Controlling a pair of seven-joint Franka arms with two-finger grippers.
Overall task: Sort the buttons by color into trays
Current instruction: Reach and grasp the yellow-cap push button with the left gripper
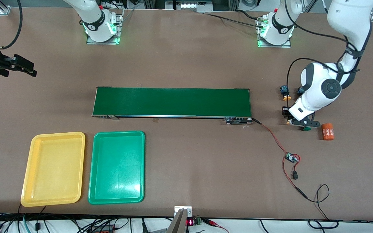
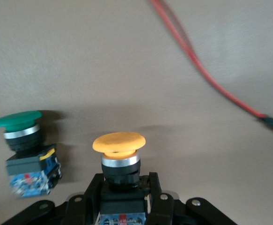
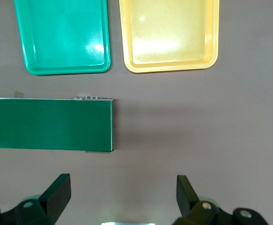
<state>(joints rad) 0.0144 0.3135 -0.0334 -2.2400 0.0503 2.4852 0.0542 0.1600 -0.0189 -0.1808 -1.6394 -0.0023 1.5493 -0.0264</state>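
My left gripper (image 2: 125, 187) is shut on the black body of a yellow-capped button (image 2: 118, 143), low over the table at the left arm's end (image 1: 298, 122). Its yellow cap (image 1: 289, 122) pokes out beside the fingers. A green-capped button (image 2: 18, 121) stands right beside it, its cap (image 1: 307, 128) showing under the hand. Another yellow-capped button (image 1: 286, 94) lies farther from the front camera, and a blue-bodied one (image 1: 300, 90) is mostly hidden by the arm. The yellow tray (image 1: 55, 168) and green tray (image 1: 117, 166) sit side by side near the front camera. My right gripper (image 3: 124, 183) hangs open with nothing in it at the right arm's end (image 1: 24, 68).
A long dark-green conveyor belt (image 1: 172, 102) runs across the table's middle. An orange cylinder marked 4680 (image 1: 328, 131) lies beside the left hand. A red wire with a small circuit board (image 1: 291, 158) trails from the belt's end toward the front edge.
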